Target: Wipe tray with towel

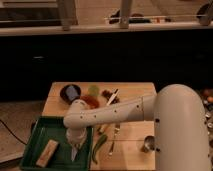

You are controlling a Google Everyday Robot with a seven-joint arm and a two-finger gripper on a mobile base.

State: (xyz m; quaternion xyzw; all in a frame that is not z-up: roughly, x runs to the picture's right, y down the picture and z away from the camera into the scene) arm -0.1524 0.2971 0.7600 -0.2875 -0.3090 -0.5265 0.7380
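While clamped at its top end by the gripper (75, 143), hanging limp, point downward: towel (75, 152), over the right part of the tray (47, 131). Tray at 7 o'clock on the wooden table (132, 150). Inside tray, at 8 o'clock from towel, 1 tan block (47, 152). Just outside rim, at 3 o'clock, green vegetable (99, 145).

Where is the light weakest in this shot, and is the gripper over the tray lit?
Camera view: darkest across the dark cabinet band behind the table; the wooden top is warmly lit; the gripper, low over the tray, is lit, with the towel pale against the green.
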